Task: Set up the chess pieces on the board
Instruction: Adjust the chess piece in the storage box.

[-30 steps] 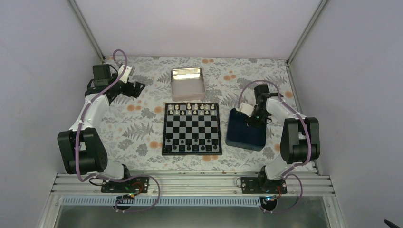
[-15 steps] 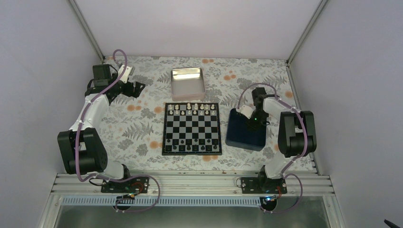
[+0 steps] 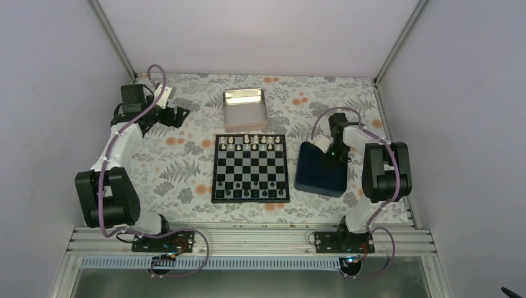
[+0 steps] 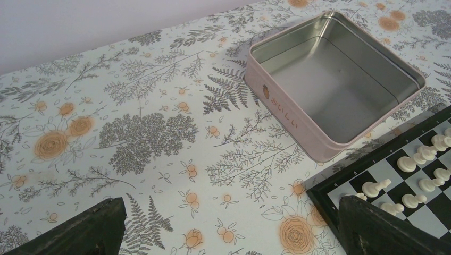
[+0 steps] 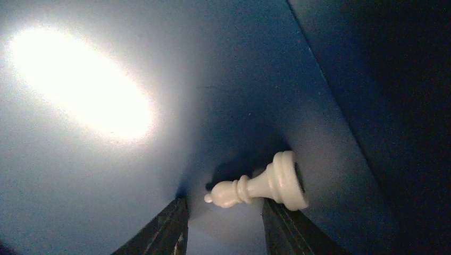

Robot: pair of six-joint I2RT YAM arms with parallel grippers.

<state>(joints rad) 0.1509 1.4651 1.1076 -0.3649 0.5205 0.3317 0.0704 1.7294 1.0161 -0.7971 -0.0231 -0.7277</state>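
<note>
- The right gripper [image 5: 224,215] is reaching down into the dark blue tray [image 3: 310,181], which is sitting just right of the board [image 3: 250,169]. Its pincer is standing released, fingers apart and clamping nothing.
- A cream piece [image 5: 266,184] is lying on its side on the tray floor right at those fingertips, its head pointing across the gap and its base towards the tray wall. I cannot tell whether the base is touching the right-hand finger.
- The fingers seem to be straddling the piece lengthwise, so that they would close on its head and base. With the wall this close, there is likely little room for the outer finger.
- Other white pieces [image 3: 251,143] are occupying the board's far rows, and dark pieces [image 3: 248,193] are lining its near edge, so the setup is looking well along.
- The left gripper [image 4: 232,207] is hovering well off the board's far-left corner, opened wide and holding nothing, probably to avoid crowding the working arm.
- The silver tin [image 3: 244,92] is sitting empty just beyond the board's far edge.
</note>
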